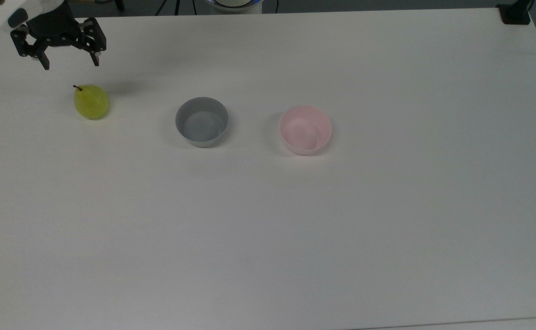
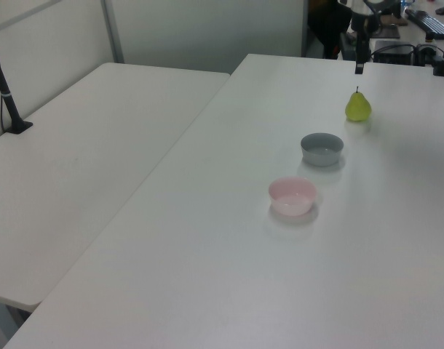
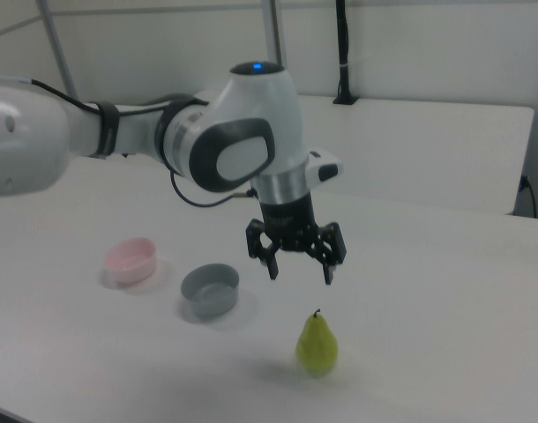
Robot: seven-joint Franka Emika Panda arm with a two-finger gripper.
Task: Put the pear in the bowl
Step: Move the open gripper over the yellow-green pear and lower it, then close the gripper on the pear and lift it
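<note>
Top view: your gripper point(image 1: 70, 62) hangs spread wide and empty; the pear point(image 1: 91, 102) lies just below and to the right of it in frame, stem toward the gripper.

Left view: pear point(image 2: 358, 107) stands upright on the worktop point(image 2: 229, 247).

Right view: gripper point(image 3: 300, 267) points down above the pear point(image 3: 317, 344), well clear; the bowl point(image 3: 131, 260) sits far off past the grey bowl point(image 3: 210, 289).

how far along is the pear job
Nothing finished yet: the pear stands untouched on the table. In hand: the open gripper hangs empty above it. Left: lower, grasp, carry past the grey bowl and drop it in the pink bowl.
</note>
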